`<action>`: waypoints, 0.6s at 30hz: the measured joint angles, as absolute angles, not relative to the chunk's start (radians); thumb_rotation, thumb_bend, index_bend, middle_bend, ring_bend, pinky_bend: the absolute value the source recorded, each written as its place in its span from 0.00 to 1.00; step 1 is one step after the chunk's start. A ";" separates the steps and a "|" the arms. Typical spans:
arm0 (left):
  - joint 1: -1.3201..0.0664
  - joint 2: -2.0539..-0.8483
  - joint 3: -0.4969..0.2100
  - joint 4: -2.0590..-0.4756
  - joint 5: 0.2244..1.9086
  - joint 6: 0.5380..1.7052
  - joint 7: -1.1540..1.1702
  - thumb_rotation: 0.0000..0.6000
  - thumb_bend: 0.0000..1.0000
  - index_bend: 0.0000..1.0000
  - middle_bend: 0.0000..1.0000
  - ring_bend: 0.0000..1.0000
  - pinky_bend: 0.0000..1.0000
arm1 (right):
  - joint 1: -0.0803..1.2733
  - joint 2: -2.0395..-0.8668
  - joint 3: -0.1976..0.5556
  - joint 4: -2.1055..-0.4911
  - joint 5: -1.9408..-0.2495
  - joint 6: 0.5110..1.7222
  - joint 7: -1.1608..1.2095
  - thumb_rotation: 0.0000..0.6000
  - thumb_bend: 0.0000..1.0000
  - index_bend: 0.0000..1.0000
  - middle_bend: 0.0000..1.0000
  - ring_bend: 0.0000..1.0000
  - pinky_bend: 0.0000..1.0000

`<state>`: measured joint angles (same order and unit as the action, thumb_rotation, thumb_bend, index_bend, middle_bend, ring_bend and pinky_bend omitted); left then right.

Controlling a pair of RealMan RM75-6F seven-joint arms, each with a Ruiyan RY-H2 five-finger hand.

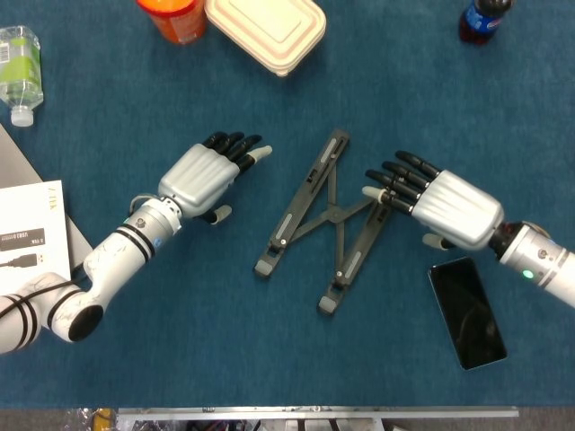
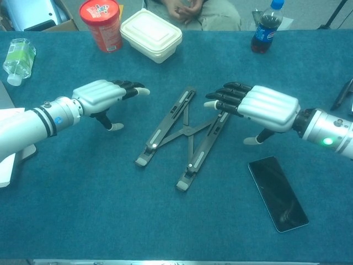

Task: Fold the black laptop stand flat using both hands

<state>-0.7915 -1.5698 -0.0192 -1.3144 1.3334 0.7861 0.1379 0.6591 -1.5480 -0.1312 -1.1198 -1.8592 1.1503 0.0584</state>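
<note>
The black laptop stand [image 1: 325,222] [image 2: 185,134] lies spread in an X shape on the blue table, its two long bars side by side, joined by thin struts that cross between them. My left hand [image 1: 207,172] [image 2: 108,94] hovers to the left of the stand with its fingers stretched toward it, holding nothing and a gap away from the left bar. My right hand [image 1: 434,202] [image 2: 255,104] is at the stand's right bar, fingers extended over that bar's upper end; whether the fingertips touch it I cannot tell.
A black phone [image 1: 466,312] [image 2: 277,192] lies below my right hand. At the back stand a cream lunchbox [image 1: 266,30] [image 2: 151,33], a red tub [image 2: 101,24] and a cola bottle [image 2: 263,26]. A green bottle [image 1: 19,67] and papers [image 1: 31,233] sit far left.
</note>
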 measured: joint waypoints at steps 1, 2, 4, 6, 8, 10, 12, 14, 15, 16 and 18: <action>-0.793 -1.569 -0.020 -1.318 1.326 0.775 0.137 1.00 0.28 0.00 0.00 0.00 0.07 | 0.659 -1.555 -0.134 -1.108 -1.863 1.153 0.060 1.00 0.11 0.00 0.00 0.00 0.00; -0.794 -1.569 -0.021 -1.323 1.320 0.768 0.136 1.00 0.28 0.00 0.00 0.00 0.07 | 0.659 -1.563 -0.137 -1.092 -1.868 1.157 0.061 1.00 0.11 0.00 0.00 0.00 0.00; -0.797 -1.566 -0.023 -1.339 1.306 0.753 0.135 1.00 0.28 0.00 0.00 0.00 0.07 | 0.660 -1.576 -0.141 -1.067 -1.874 1.162 0.063 1.00 0.11 0.00 0.00 0.00 0.00; -0.799 -1.564 -0.027 -1.351 1.294 0.743 0.135 1.00 0.28 0.00 0.00 0.00 0.07 | 0.660 -1.592 -0.145 -1.038 -1.878 1.168 0.070 1.00 0.11 0.00 0.00 0.00 0.00; -0.801 -1.563 -0.031 -1.360 1.281 0.732 0.131 1.00 0.28 0.00 0.00 0.00 0.07 | 0.660 -1.608 -0.147 -1.009 -1.882 1.176 0.079 1.00 0.11 0.00 0.00 0.00 0.00; -0.804 -1.562 -0.035 -1.369 1.267 0.717 0.124 1.00 0.28 0.00 0.00 0.00 0.07 | 0.660 -1.623 -0.149 -0.983 -1.885 1.186 0.085 1.00 0.11 0.00 0.00 0.00 0.00; -0.807 -1.561 -0.037 -1.375 1.255 0.702 0.118 1.00 0.28 0.00 0.00 0.00 0.07 | 0.660 -1.642 -0.150 -0.952 -1.889 1.198 0.095 1.00 0.11 0.00 0.00 0.00 0.00; -0.812 -1.562 -0.039 -1.379 1.241 0.685 0.114 1.00 0.28 0.00 0.00 0.00 0.07 | 0.661 -1.662 -0.151 -0.921 -1.891 1.208 0.108 1.00 0.11 0.00 0.00 0.00 0.00; -0.814 -1.564 -0.040 -1.379 1.236 0.680 0.112 1.00 0.28 0.00 0.00 0.00 0.07 | 0.662 -1.670 -0.151 -0.909 -1.892 1.212 0.112 1.00 0.11 0.00 0.00 0.00 0.00; -0.816 -1.566 -0.041 -1.379 1.231 0.675 0.111 1.00 0.28 0.00 0.00 0.00 0.07 | 0.662 -1.679 -0.151 -0.897 -1.893 1.215 0.117 1.00 0.11 0.00 0.00 0.00 0.00; -0.818 -1.568 -0.041 -1.379 1.225 0.668 0.109 1.00 0.28 0.00 0.00 0.00 0.07 | 0.665 -1.698 -0.152 -0.871 -1.894 1.222 0.130 1.00 0.11 0.00 0.00 0.00 0.00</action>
